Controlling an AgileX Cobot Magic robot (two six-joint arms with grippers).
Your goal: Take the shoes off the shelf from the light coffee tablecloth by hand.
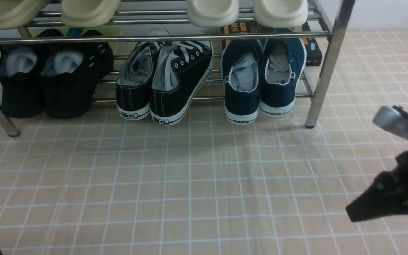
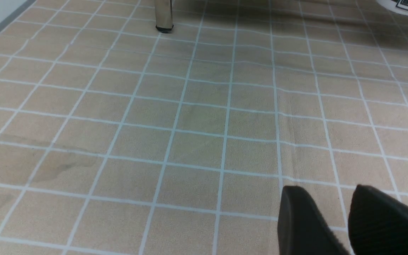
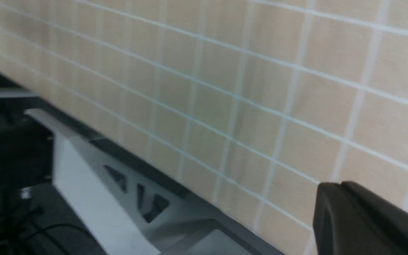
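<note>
The navy slip-on shoes [image 1: 262, 79] with white soles stand heel-out on the lower tier of the steel shelf [image 1: 326, 67], at its right end, heels hanging over the beige grid tablecloth [image 1: 190, 184]. My right gripper [image 1: 349, 212] is shut and empty, above the cloth at the right, well in front of the shoes; in its wrist view [image 3: 331, 187] the fingers press together. My left gripper [image 2: 326, 193] hovers over the cloth [image 2: 190, 124] with a narrow gap between its fingers, holding nothing. The left gripper is out of the front view.
Black lace-up sneakers [image 1: 165, 85] and all-black shoes [image 1: 48, 81] sit left of the navy pair. Cream slippers [image 1: 246, 12] lie on the upper tier. A black box [image 1: 312, 47] lies behind the rack. A shelf leg [image 2: 164, 16] and the table's front edge [image 3: 136, 156] show.
</note>
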